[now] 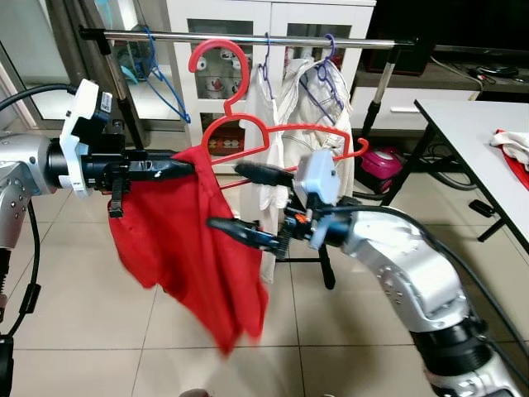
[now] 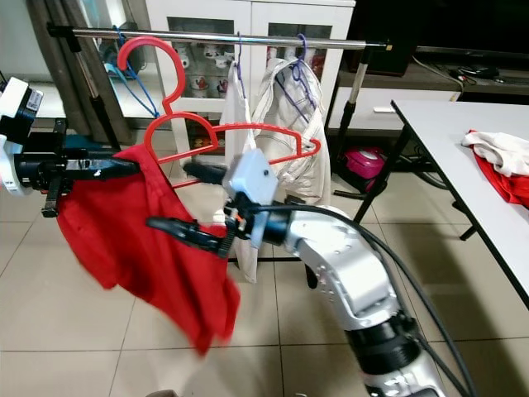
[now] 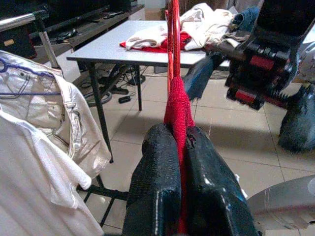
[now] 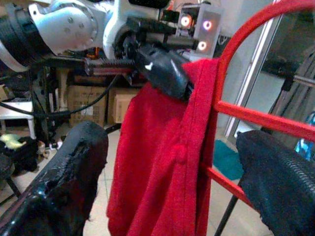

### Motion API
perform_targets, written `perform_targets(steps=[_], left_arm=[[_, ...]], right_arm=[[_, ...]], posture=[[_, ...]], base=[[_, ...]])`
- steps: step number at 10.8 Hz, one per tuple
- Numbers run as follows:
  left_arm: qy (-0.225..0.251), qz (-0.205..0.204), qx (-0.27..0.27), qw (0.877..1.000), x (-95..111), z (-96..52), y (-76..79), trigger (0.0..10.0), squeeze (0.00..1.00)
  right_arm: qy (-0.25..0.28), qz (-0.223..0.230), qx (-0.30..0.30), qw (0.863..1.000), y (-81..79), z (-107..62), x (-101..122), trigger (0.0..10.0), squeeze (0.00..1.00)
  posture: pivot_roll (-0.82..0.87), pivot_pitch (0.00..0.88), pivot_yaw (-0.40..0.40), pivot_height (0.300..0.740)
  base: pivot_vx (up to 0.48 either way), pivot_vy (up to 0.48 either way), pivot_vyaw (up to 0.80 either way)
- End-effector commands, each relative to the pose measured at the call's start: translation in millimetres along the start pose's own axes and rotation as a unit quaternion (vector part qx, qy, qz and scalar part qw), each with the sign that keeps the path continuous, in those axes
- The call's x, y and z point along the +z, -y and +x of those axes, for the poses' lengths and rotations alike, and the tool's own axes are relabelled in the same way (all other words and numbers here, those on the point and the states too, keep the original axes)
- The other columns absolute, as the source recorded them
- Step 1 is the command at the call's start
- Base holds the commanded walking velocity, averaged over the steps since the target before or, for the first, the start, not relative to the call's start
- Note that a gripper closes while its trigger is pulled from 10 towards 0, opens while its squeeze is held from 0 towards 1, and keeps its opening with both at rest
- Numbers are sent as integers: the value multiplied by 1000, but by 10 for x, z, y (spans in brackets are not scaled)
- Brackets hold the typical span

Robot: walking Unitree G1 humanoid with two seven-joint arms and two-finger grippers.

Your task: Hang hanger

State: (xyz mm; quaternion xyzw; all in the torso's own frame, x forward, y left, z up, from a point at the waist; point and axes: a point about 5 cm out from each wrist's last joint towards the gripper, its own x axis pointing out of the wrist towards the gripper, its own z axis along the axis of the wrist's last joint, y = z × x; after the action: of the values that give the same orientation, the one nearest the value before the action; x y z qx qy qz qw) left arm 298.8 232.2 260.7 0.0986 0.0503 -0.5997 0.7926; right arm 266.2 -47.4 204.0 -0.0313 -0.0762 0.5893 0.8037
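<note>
A red hanger (image 1: pixel 240 126) is held in the air in front of the clothes rail (image 1: pixel 248 37), its hook (image 1: pixel 220 51) just below the bar and tilted. A red garment (image 1: pixel 194 248) droops from the hanger's left end. My left gripper (image 1: pixel 186 168) is shut on that end, pinching the red cloth (image 3: pixel 178 123) over the hanger's arm. My right gripper (image 1: pixel 241 201) is open at the right edge of the garment, one finger (image 4: pixel 74 162) on each side of the hanger's lower bar (image 4: pixel 246 114), touching nothing that I can see.
White garments (image 1: pixel 307 107) on purple hangers and an empty blue hanger (image 1: pixel 162 84) hang on the rail. A white cabinet (image 1: pixel 273 16) stands behind it. A grey table (image 1: pixel 475 136) with piled clothes is at the right, and a pink object (image 1: pixel 380 162) lies on the tiled floor.
</note>
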Motion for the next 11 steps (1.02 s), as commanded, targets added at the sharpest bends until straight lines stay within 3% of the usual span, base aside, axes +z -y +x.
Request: perform_targets(steps=[1,7,11], left_arm=[[17,27,-5,999,139,42,9,0,0],[28,36,16,999,142,108,-43,0,0],[33,36,6,999,166,134,-44,0,0]], right_arm=[[2,-2,2,1000,5,60,27,10000,0],[19,30,55,998,-99,110,45,10000,0],[-2,37,81,996,-127,168,-51,10000,0]], posture=[[-32,0,17,740],[-29,0,16,740],[-27,0,21,740]], base=[[0,0,0],[0,0,0],[0,0,0]])
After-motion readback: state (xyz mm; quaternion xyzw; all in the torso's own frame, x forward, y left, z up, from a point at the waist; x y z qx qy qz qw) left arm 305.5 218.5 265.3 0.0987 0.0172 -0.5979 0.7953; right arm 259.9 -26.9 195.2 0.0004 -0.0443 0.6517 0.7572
